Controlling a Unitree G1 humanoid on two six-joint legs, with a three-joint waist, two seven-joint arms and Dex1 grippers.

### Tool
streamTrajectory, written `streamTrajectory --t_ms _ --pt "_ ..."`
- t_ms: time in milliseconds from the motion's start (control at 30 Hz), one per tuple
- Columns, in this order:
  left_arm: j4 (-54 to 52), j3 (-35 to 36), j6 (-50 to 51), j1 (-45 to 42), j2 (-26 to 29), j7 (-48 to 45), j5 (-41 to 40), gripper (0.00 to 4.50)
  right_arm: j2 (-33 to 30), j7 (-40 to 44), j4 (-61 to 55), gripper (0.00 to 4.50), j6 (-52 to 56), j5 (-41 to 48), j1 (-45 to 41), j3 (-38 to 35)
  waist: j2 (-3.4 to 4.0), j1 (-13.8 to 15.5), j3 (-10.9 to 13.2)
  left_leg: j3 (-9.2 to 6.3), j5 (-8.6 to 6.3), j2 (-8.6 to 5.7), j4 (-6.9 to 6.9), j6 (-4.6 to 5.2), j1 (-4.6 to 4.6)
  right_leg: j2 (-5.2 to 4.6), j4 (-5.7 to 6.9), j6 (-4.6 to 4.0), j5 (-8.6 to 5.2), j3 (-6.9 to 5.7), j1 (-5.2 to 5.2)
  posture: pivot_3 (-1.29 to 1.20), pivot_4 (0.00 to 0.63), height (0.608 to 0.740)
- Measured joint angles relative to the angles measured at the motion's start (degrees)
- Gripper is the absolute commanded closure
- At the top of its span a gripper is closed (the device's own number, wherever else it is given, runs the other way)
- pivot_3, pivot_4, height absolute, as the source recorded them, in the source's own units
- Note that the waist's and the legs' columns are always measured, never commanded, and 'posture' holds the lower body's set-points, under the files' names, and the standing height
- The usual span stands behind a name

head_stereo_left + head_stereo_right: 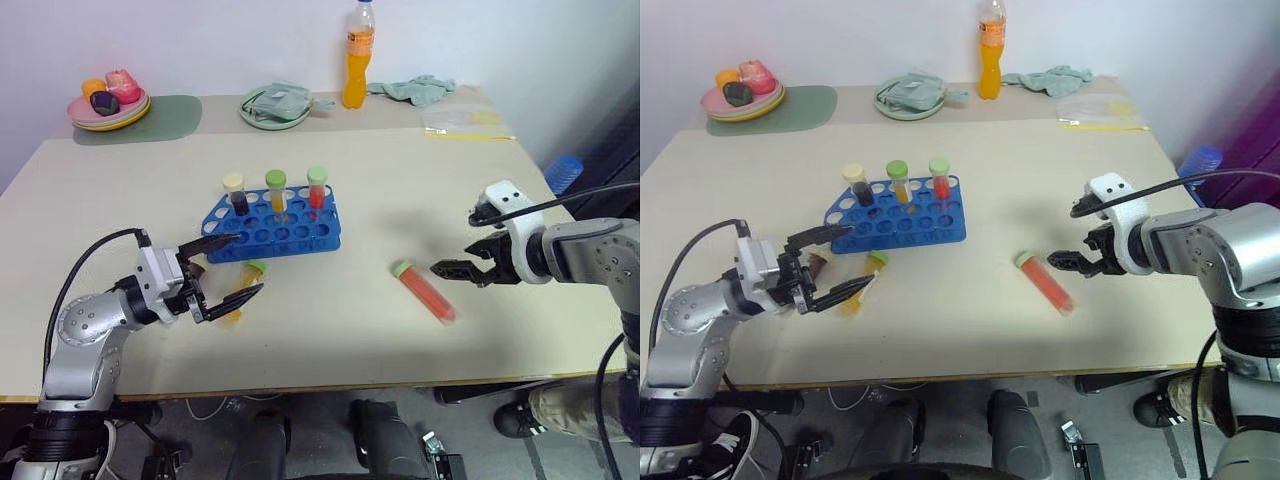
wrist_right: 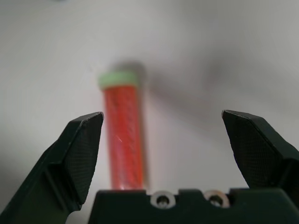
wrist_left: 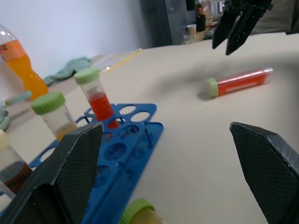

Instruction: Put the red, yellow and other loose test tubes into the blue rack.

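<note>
The blue rack [image 1: 290,236] stands left of the table's middle with three tubes upright in its back row: brown [image 1: 236,195], yellow [image 1: 276,190] and red [image 1: 317,188]. A loose red tube [image 1: 425,292] with a green cap lies flat to the rack's right. My right gripper [image 1: 455,262] hovers open just right of it, tilted down, and the tube [image 2: 124,135] shows between its fingers. A loose yellow tube [image 1: 243,290] lies in front of the rack. My left gripper [image 1: 250,263] is open and level, with its fingers on either side of that tube's cap end.
Along the back stand a tall orange drink bottle [image 1: 358,55], a green plate with a cloth [image 1: 275,105], stacked plates with toy food [image 1: 108,100] on a green mat, a crumpled cloth [image 1: 420,88] and a plastic bag [image 1: 465,122].
</note>
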Motion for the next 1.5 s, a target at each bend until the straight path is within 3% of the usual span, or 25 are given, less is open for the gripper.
streamTrajectory --t_ms 533,867,1200,1300,1500 --pt "-8.6 1.1 1.6 7.6 2.9 -0.4 -1.5 0.03 3.0 -19.5 0.5 0.00 0.0 18.8 -0.5 5.8 0.00 0.0 0.0 0.00 0.00 0.01 0.00 0.00 -0.06 0.00 -0.01 0.01 -0.01 0.00 -0.07 0.00 0.150 0.740" --pt "-12.4 3.1 5.6 13.3 5.9 -2.8 -6.1 0.03 8.1 -25.5 3.9 0.00 0.0 17.3 -2.1 9.2 -0.02 0.1 0.0 0.01 0.00 0.02 -0.01 0.00 -0.14 0.01 -0.02 0.00 -0.01 0.00 -0.18 0.00 0.150 0.740" --pt "-13.2 4.7 5.3 15.0 5.6 -1.4 -6.1 0.03 6.6 -20.0 2.5 0.00 -1.2 8.3 -2.0 14.7 -0.05 0.0 0.0 0.03 0.00 0.03 -0.03 0.00 -0.14 0.00 -0.05 0.09 -0.07 0.01 -0.21 0.00 0.150 0.740" --pt "-13.2 4.7 5.2 15.3 4.9 -0.8 -6.0 0.00 6.5 -18.1 2.6 0.86 -1.7 5.6 -1.7 15.1 -0.11 0.0 -0.1 0.03 0.00 0.03 -0.01 0.00 -0.14 0.00 -0.05 0.11 -0.09 0.01 -0.21 0.00 0.150 0.740" --pt "-13.7 4.7 5.0 15.6 4.4 0.1 -5.1 0.00 7.0 -14.7 2.9 3.66 -1.4 0.9 -1.6 14.6 -0.11 0.0 -0.1 0.03 0.00 0.03 -0.04 0.00 -0.13 0.00 -0.06 0.11 -0.09 0.01 -0.22 0.00 0.150 0.740"
